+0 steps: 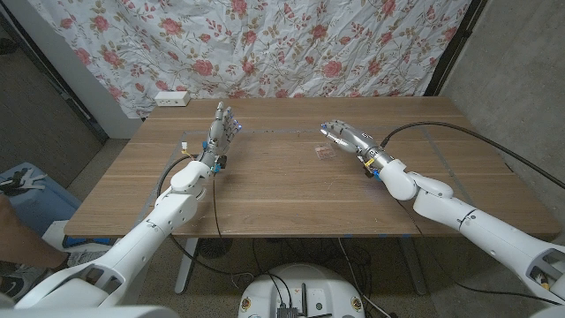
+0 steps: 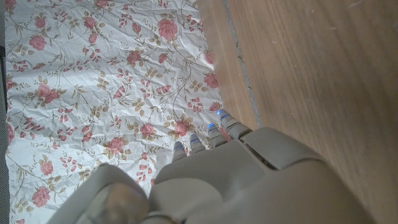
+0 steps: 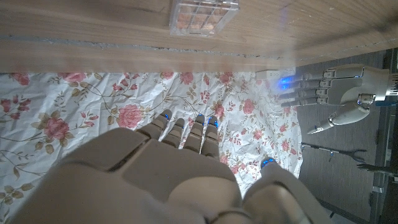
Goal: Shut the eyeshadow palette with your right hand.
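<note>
The palette (image 1: 324,155) lies on the table (image 1: 282,190), right of the middle and toward the far side. The right hand (image 1: 342,137) hovers just beside it on the right. The left hand (image 1: 222,126) stands well apart on the left half, and the curtain (image 1: 265,44) hangs behind the table.

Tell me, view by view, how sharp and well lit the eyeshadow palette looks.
Head view: even light, no hard shadows; the palette is a small pale see-through patch, too small to read, just left of the right hand. Right wrist view: the palette is larger, its grid of pans visible but soft, and the table edge near it is blurred.
</note>
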You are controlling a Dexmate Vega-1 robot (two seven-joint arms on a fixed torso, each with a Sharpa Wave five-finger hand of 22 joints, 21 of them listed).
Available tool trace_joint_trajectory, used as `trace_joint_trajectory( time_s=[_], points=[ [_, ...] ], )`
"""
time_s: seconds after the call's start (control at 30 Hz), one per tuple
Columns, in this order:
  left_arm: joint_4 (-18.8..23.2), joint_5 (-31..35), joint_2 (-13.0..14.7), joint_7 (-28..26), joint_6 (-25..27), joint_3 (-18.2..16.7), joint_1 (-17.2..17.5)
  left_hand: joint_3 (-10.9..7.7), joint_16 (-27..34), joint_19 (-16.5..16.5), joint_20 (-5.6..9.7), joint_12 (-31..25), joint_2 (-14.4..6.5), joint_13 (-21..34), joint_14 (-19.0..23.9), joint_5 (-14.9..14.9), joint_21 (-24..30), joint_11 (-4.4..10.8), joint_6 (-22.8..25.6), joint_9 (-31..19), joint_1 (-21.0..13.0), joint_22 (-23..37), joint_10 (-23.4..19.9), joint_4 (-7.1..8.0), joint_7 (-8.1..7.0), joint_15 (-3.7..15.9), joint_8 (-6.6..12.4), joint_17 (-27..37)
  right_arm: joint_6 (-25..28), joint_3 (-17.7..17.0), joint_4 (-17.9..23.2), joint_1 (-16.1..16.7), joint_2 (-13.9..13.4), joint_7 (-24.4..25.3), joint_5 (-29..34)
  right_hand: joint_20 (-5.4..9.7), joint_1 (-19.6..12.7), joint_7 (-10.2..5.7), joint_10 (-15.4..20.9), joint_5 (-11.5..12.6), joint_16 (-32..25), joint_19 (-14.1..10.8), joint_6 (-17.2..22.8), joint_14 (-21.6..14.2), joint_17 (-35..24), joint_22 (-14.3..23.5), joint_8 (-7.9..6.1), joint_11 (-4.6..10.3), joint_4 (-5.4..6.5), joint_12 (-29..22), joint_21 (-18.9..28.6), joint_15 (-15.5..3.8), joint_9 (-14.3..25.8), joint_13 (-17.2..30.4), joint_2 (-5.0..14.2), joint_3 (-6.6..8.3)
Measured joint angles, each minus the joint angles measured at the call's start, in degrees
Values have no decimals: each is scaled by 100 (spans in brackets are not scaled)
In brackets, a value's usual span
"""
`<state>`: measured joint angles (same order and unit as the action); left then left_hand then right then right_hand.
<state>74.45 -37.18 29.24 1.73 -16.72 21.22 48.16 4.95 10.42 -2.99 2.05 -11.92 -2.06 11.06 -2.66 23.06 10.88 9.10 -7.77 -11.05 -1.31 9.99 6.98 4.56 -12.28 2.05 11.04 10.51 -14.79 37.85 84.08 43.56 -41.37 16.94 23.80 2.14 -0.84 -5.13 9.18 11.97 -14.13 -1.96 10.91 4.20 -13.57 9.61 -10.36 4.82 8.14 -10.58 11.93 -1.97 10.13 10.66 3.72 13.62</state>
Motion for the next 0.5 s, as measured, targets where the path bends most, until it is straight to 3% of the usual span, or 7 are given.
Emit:
trace_joint_trajectory(
  time_s=[0.5],
  points=[
    [-2, 0, -1, 2, 0, 0, -2, -18, 0, 0, 0, 0, 0, 0, 0, 0, 0, 0, 0, 0, 0, 0, 0, 18, 0, 0, 0, 0, -161, -130, -378, -152, 351, -17, -640, 1, 0, 1, -30, 0, 0, -203, -61, -137, 26, 0, 0, 30, -24, 0, 0, -8, 0, 0, 0, 24]
  ],
)
